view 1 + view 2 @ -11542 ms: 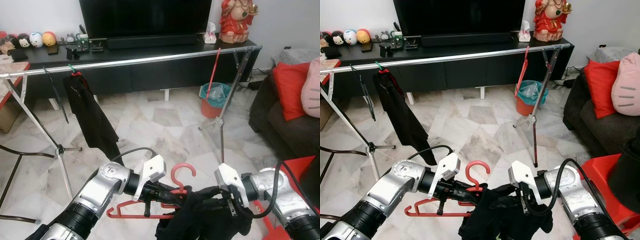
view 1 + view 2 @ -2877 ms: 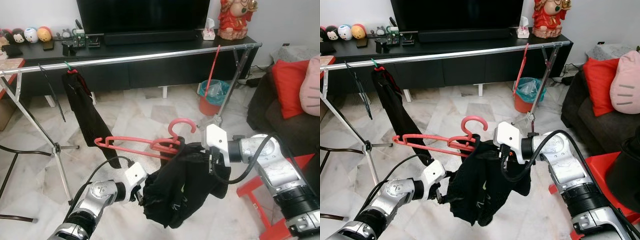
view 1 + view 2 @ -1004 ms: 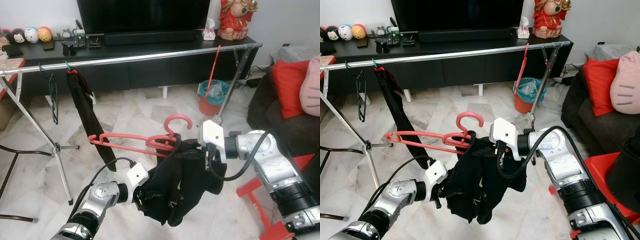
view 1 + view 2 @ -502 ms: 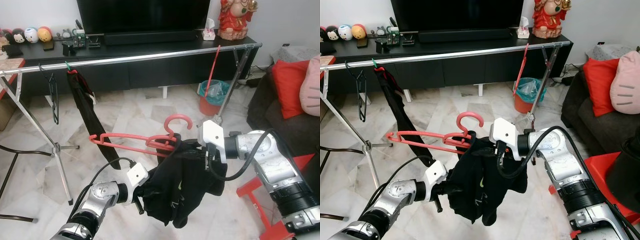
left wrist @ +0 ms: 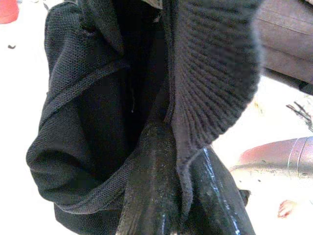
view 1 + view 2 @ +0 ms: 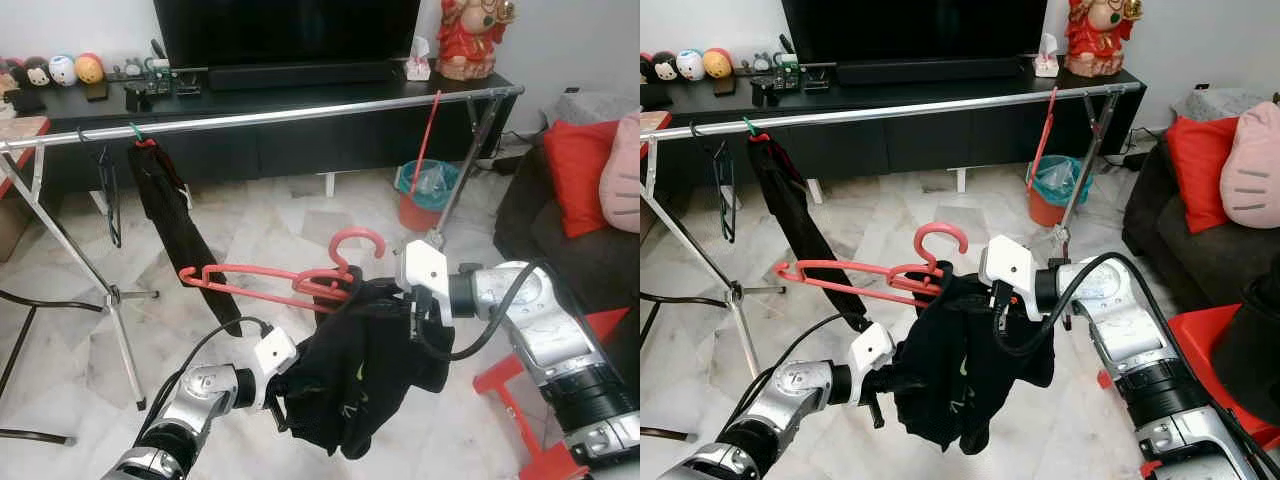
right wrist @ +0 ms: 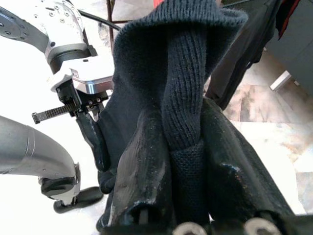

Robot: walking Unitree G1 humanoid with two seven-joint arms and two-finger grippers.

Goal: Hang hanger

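— Ribbed black knit is what both sets of fingers bite on: the right gripper (image 7: 183,147) pinches a thick fold of the black garment (image 6: 365,365) near its top, and the left gripper (image 5: 181,186) is pressed together on a lower fold.

— And the hanger?

— The red hanger (image 6: 270,285) sits tilted in the garment's upper part, hook (image 6: 360,245) up, held in mid-air well in front of the silver rail (image 6: 300,113) and below it.

— So how far along?

— Partway, I'd judge. The garment looks bunched rather than spread, and the hook is not yet over the rail.

— Counts?

— One red hanger in hand, one rail. On the rail near its left end: one hung black garment (image 6: 180,235) and one bare dark hanger (image 6: 108,205). Another red hanger (image 6: 427,140) hangs near its right end.
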